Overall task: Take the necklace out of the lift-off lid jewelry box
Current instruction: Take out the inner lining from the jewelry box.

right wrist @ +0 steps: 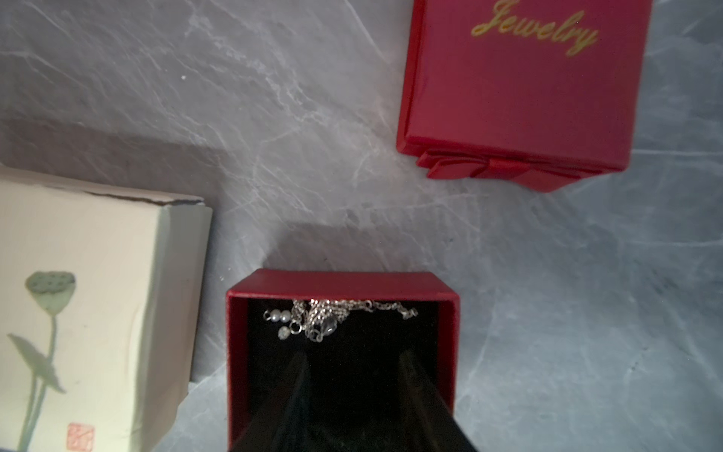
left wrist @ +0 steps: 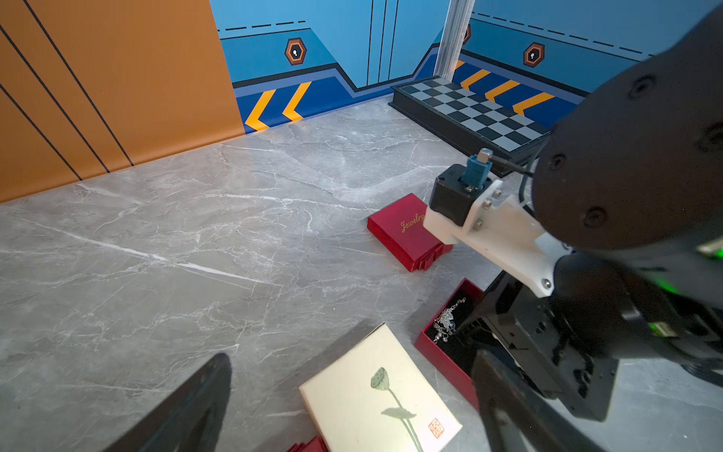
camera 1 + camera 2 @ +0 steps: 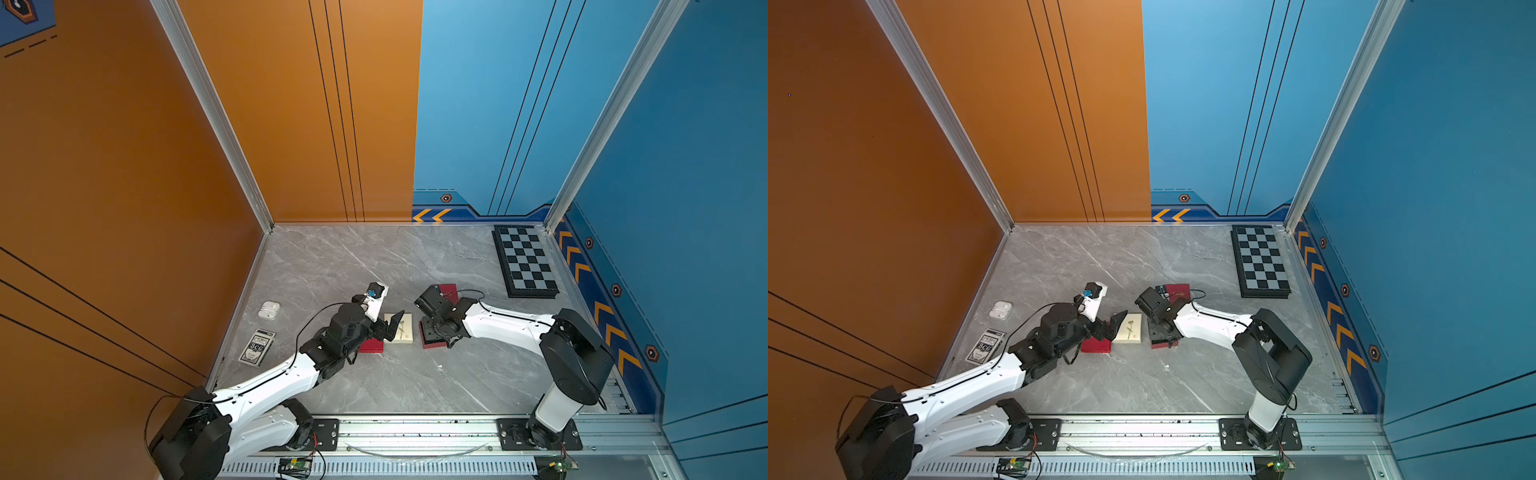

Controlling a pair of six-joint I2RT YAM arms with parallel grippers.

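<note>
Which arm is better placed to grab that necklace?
The right arm: its jaws stand parted in the open red box, just short of the necklace. The left arm's jaws hang over the cream box.

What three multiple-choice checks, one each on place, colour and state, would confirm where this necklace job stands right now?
1. Lid lettering is: A) silver B) gold C) black.
2. Necklace lies: A) inside the open red box B) on the lid C) dangling in midair.
3. Right end effector is: A) shut on the necklace B) open above the lid C) open, fingers inside the box.
Answers: B, "Jewelry" reads gold; A, chain bunched against the box's wall; C, both fingers apart, nothing between them.
</note>
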